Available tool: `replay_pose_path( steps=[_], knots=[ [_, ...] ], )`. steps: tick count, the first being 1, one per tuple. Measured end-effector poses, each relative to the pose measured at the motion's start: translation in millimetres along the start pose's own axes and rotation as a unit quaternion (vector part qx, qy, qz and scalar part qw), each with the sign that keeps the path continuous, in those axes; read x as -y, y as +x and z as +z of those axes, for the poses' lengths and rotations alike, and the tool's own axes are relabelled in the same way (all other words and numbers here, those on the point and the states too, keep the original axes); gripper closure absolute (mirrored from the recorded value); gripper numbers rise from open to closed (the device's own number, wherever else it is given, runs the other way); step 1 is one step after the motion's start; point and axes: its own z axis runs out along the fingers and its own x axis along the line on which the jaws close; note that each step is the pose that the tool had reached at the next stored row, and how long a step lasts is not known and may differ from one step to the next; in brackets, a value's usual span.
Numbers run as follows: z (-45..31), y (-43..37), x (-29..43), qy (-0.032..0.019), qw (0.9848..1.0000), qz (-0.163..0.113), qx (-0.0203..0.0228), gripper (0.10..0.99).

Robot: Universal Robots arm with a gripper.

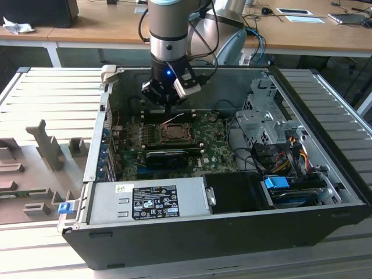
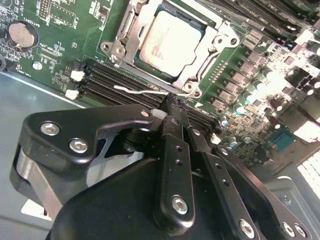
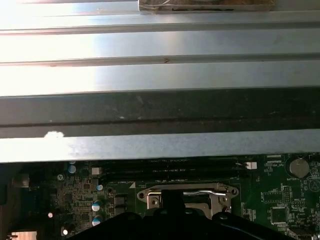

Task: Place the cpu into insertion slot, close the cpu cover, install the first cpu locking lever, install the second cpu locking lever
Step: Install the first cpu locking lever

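Inside the open computer case (image 1: 232, 226), your tool (image 1: 168, 108) is hanging just above the green motherboard (image 1: 218, 152), at the far edge of the insertion slot (image 1: 172, 133). Its black fingers (image 2: 174, 131) are pressed together, closed with no gap showing, their tips sitting right at a thin silvery wire lever (image 2: 145, 90) that is sticking up from the socket's corner, slanting across the long black memory slots (image 2: 120, 85) beside it. You cannot tell whether the tips are pinching the wire or only touching it.

The cpu (image 2: 168, 42) is lying flat in the socket, its pale brushed-metal top facing up, square to the frame. The cpu cover (image 2: 202, 57), a thin silvery plate with a square opening, is lying down around the chip.

Crowding you are rows of shiny capacitors (image 2: 260, 85) on one side, a round coin battery (image 2: 22, 34) on the other, and the case's grey steel wall (image 3: 160, 147) close behind the memory slots. Across the case, a silver-grey power supply (image 1: 157, 200) and bundled cables (image 1: 285, 154) are filling the remaining space.
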Motion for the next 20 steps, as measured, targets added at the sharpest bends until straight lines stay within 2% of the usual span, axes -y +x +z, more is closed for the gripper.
replay_pose_path(
  steps=[4, 12, 14, 20],
  knots=[
    [3.8, -4.4, -0.1, -0.0003, 0.9997, -0.023, -0.0016, 0.980],
    [6.5, -10.3, -5.9, -0.0014, 0.9997, -0.026, -0.0018, 0.980],
    [9.4, -12.4, -7.6, -0.0038, 0.9996, -0.029, -0.0021, 0.980],
    [13.6, -18.8, -9.9, -0.0041, 0.9994, -0.033, -0.0023, 0.980]
  ],
)
